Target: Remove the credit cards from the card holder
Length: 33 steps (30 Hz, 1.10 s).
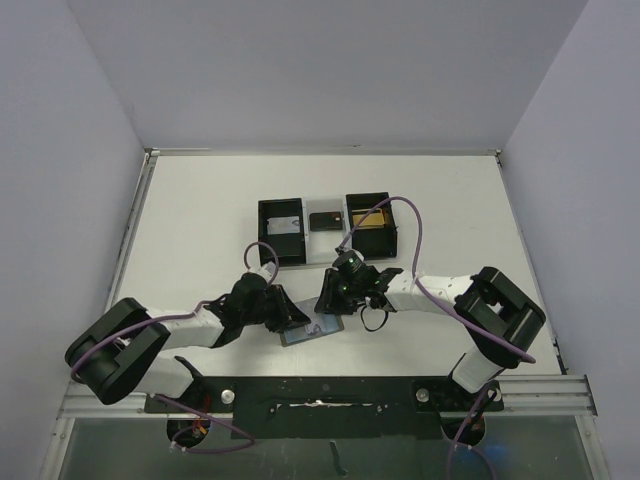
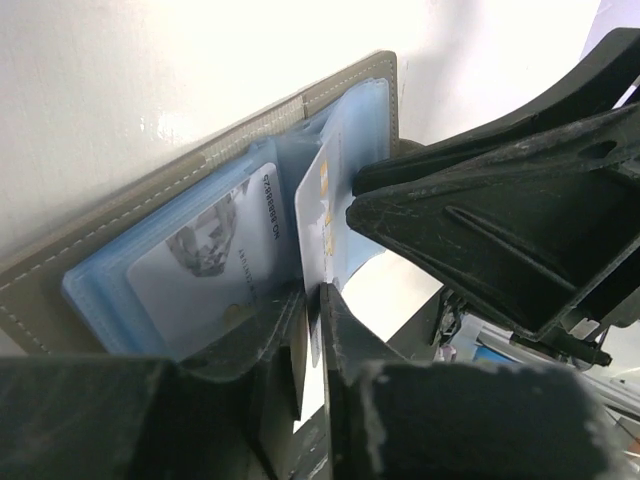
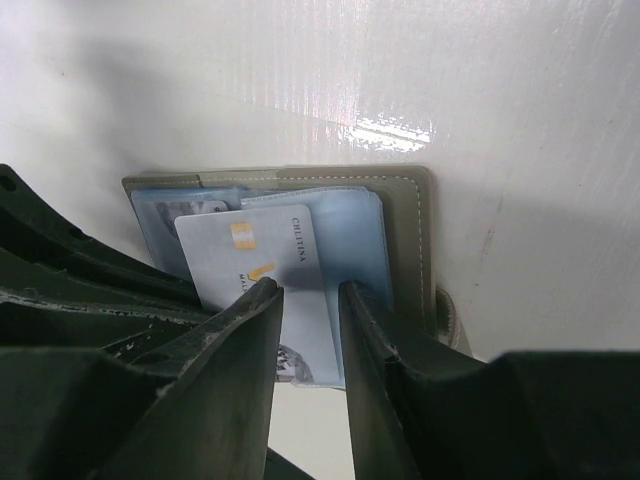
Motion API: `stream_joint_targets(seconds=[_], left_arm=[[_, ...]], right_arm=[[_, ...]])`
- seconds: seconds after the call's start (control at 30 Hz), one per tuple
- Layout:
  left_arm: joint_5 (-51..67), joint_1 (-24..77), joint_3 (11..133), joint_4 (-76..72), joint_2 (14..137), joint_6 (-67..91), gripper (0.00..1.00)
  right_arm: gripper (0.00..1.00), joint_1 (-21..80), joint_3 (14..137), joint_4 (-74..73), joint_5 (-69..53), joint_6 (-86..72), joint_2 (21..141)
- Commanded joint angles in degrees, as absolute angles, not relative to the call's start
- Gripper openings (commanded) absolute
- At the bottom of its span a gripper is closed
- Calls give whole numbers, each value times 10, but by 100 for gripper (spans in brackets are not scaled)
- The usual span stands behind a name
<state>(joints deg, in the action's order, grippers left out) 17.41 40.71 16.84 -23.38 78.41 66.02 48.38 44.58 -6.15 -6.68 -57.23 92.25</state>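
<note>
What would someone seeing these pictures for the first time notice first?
The open grey card holder lies near the front edge of the table, with the left gripper and right gripper at it from either side. In the left wrist view a pale credit card stands half out of the holder, its lower edge between the left gripper's fingers. A black tray sits behind them.

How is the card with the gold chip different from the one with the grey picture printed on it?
The chip card stands tilted up out of the card holder, while the picture card lies flat inside its pocket. The chip card's lower edge runs between the fingers of the left hand; the picture card is not between them. Both are thin, pale, rectangular cards.
</note>
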Motion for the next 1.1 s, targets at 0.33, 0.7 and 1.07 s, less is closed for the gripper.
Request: stream_joint_targets(seconds=[0.33, 0.7, 1.07], left_arm=[[130, 404, 185, -166, 689, 635, 0], [118, 400, 190, -126, 629, 594, 0], [105, 398, 190, -125, 583, 585, 0]], right_arm=[[32, 484, 456, -137, -17, -560, 916], [32, 484, 459, -153, 3, -564, 895], [33, 492, 477, -156, 30, -553, 864]])
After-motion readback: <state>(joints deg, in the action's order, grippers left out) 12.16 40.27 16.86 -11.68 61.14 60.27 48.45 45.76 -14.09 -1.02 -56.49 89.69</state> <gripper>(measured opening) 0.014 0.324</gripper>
